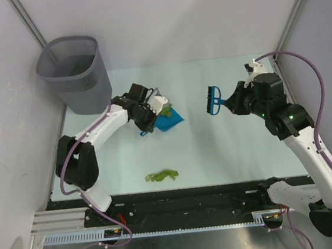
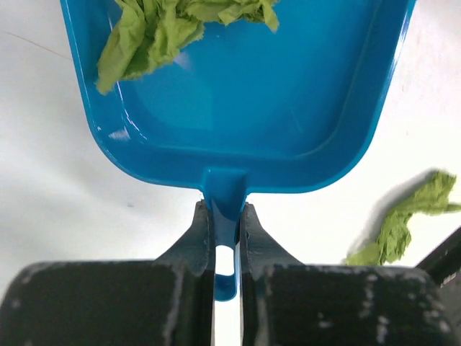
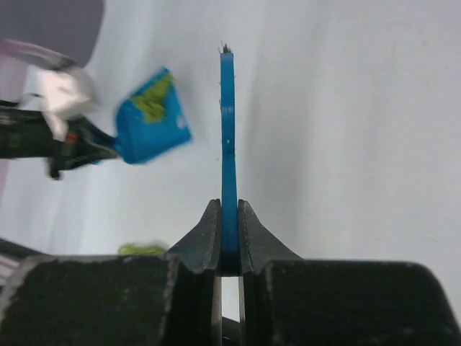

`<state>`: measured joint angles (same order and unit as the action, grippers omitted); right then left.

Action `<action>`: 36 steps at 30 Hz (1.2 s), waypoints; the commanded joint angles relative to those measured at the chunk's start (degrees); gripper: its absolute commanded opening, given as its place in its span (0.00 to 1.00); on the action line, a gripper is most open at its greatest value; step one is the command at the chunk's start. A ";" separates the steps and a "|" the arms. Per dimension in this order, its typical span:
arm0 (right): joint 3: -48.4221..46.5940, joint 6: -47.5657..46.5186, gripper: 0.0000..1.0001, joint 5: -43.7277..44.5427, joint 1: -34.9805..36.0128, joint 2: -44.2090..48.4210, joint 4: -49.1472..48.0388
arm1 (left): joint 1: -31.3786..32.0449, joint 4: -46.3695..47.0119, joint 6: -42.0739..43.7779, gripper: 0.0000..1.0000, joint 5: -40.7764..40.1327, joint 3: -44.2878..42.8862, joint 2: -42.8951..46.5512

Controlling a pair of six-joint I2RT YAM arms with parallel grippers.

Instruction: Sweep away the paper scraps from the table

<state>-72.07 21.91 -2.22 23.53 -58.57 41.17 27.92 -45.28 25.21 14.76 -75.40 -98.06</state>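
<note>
My left gripper (image 2: 227,216) is shut on the handle of the blue dustpan (image 2: 245,94), which hangs over the left middle of the table (image 1: 216,149). Crumpled green paper scraps (image 2: 155,29) lie inside the pan. More paper scraps (image 1: 162,175) lie on the table near its front edge; in the left wrist view a scrap (image 2: 407,223) shows at the right. My right gripper (image 3: 228,216) is shut on the blue brush (image 3: 228,137), held edge-on above the table's right half. In the top view the brush (image 1: 214,100) has its bristles toward the dustpan (image 1: 168,120).
A grey mesh wastebasket (image 1: 76,71) stands at the table's back left corner, just behind my left arm. White walls with metal posts close in the back and sides. A black rail runs along the near edge.
</note>
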 commanded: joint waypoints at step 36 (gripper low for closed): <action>9.40 -4.16 0.00 -2.44 -2.26 2.84 3.22 | -23.26 2.83 18.70 0.00 -65.35 -40.61 8.95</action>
<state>-63.40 17.74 -3.97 20.69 -57.30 46.30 4.73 -43.16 31.70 -35.33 -111.00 -85.78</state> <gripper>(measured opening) 0.078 0.087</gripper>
